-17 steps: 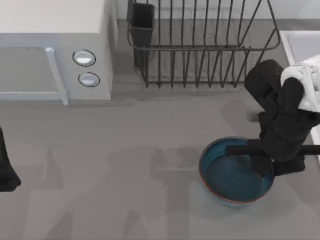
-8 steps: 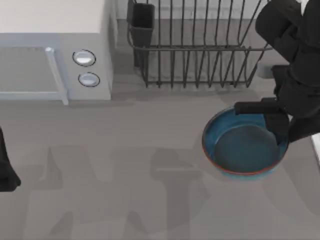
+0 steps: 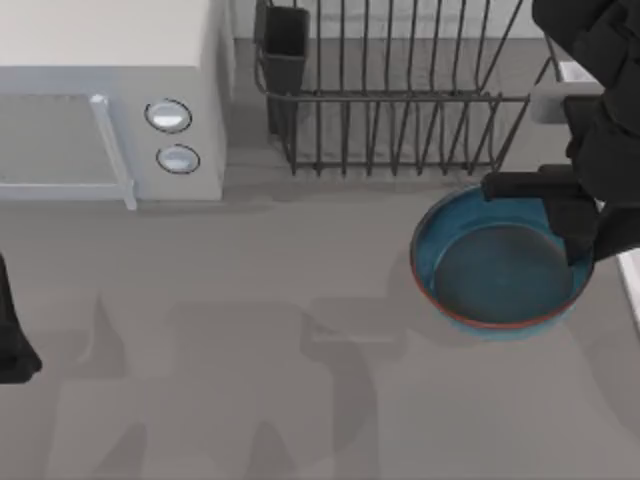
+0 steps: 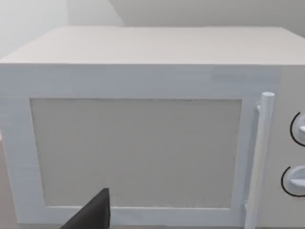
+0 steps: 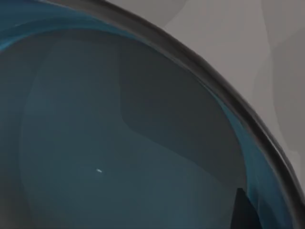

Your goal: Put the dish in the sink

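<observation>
An AgileX arm's right gripper (image 3: pixel 572 225) clamps the right-hand rim of the dish (image 3: pixel 490 270), the blue bowl carried clear of the grey table (image 3: pixel 250 350) and hanging just in front of the black wire dish rack (image 3: pixel 400 100), near the table's right edge. One finger (image 3: pixel 565 232) reaches down inside the bowl while the rest of the gripper sits over the rim, a pinch on the lip that suits a shallow vessel with no handle (there is little else on it to grip). The bowl's shadow falls on the tabletop below and to its left, apart from the bowl itself, which is what marks it as lifted rather than resting. The right wrist view looks straight into the dish's darker grey-blue inside (image 5: pixel 119 143), its rim sweeping across the upper corner, a dark fingertip (image 5: pixel 243 212) showing against the inner wall. A strip of the sink's white rim (image 3: pixel 630 285) shows at the far right of the top view, just beside the gripper, so the carry seems well along, with the bowl still to pass over that rim and be lowered. The left arm (image 3: pixel 12 340) is parked at the table's left edge, its wrist camera facing the white microwave (image 4: pixel 143 133); whether its fingers are apart or together I cannot tell. Held by one side only, the bowl could tip if swung quickly.
</observation>
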You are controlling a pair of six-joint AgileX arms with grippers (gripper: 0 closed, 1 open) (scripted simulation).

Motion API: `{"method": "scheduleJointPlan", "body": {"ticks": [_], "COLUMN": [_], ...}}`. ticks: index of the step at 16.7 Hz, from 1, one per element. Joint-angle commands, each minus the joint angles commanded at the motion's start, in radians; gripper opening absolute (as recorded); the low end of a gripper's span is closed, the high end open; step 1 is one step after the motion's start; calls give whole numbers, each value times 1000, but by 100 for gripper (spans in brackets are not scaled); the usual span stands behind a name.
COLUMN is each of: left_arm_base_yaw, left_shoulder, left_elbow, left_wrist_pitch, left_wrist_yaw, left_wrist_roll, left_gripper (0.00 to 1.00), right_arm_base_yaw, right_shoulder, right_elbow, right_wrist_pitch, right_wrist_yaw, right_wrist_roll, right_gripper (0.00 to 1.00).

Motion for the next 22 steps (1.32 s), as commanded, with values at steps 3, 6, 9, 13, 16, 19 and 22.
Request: {"method": "scheduleJointPlan", "body": {"ticks": [3,6,9,13,16,19,22], "left_arm_base_yaw": [0,0,0,0,0,0,0], "left_shoulder": [0,0,0,0,0,0,0], "left_elbow": [0,0,0,0,0,0,0], "left_wrist_pitch": [0,0,0,0,0,0,0], "left_wrist_yaw": [0,0,0,0,0,0,0], "left_wrist_roll": [0,0,0,0,0,0,0], "left_gripper": [100,100,100,100,100,100,100], "right_arm_base_yaw": [-12,-68,-165,-339,-490,-639,-772], "right_shoulder": [-1,-8,-23,-47,-72,-108,-152], "right_elbow": [-7,-39,-104,-244,-387,-540,-686], "right_wrist_pitch": [30,154,372,793,1167,1547,1875], "right_wrist_yaw": [-5,-28,-69,-156,-241,-326,-397], "right_wrist_roll": [-10,-48,-98,-164,-209,-256,-315], "right_gripper": [0,0,0,0,0,0,0]}}
